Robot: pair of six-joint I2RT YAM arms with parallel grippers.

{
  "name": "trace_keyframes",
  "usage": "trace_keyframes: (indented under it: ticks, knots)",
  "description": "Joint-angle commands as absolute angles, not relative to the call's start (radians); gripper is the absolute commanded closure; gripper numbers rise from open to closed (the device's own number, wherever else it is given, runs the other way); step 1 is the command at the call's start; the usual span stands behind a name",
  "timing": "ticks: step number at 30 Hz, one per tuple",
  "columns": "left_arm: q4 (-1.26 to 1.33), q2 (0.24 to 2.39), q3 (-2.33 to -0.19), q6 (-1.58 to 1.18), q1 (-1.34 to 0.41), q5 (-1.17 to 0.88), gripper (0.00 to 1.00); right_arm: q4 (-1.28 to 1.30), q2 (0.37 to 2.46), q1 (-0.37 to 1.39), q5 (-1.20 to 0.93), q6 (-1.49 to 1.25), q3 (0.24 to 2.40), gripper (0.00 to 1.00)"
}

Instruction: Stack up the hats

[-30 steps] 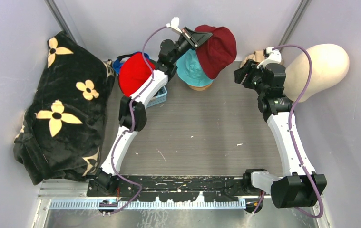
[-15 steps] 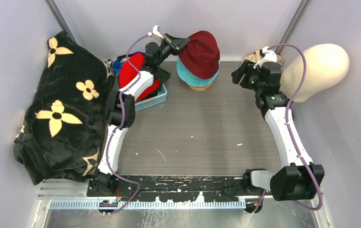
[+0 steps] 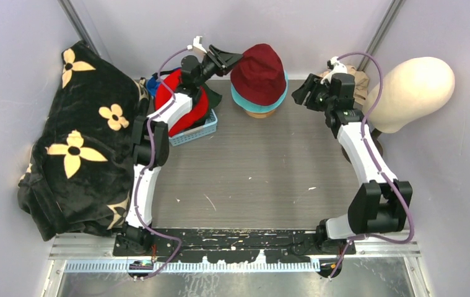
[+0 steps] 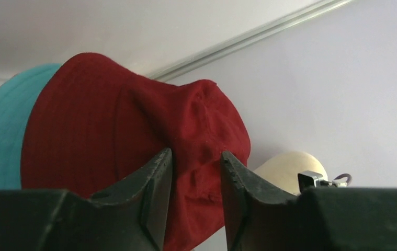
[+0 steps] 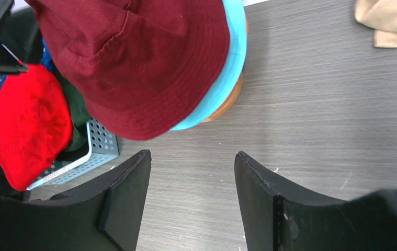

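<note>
L gripper (image 4: 196, 162) just opened; dark red hat (image 3: 258, 71) now sits atop teal hat (image 5: 227, 68), desk (image 3: 251, 173) back edge. Stack +1. R gripper (image 5: 192, 162) open, empty.

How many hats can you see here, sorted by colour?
Dark red hat: 1
Teal hat: 1
Bright red hat: 1
Dark green hat: 1
Blue hat: 1
Total: 5
</note>
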State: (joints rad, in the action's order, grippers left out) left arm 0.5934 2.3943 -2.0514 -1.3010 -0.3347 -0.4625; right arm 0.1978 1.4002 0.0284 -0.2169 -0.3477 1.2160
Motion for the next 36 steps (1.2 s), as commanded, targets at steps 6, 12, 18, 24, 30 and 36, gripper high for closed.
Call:
trace_keyframes:
  ticks: [6, 12, 18, 24, 30, 36]
  knots:
    - [0.489, 2.173, -1.901, -1.206, -0.245, -0.482, 0.54, 0.081, 1.536, 0.025, -0.296, -0.402, 1.365, 0.35]
    - [0.379, 2.155, -1.903, -1.208, -0.224, -0.490, 0.50, 0.039, 1.641, 0.023, -0.359, -0.475, 1.434, 0.35]
    - [0.410, 2.261, -1.981, -1.349, -0.228, -0.596, 0.50, -0.061, 1.703, -0.007, -0.429, -0.619, 1.424, 0.35]
    - [0.326, 2.249, -1.945, -1.298, -0.237, -0.612, 0.50, -0.144, 1.771, -0.036, -0.508, -0.735, 1.426, 0.35]
    - [0.280, 2.246, -1.916, -1.273, -0.240, -0.626, 0.50, -0.229, 1.868, -0.039, -0.576, -0.817, 1.440, 0.36]
    - [0.268, 2.247, -1.890, -1.279, -0.244, -0.638, 0.50, -0.297, 1.914, -0.042, -0.593, -0.860, 1.427, 0.36]
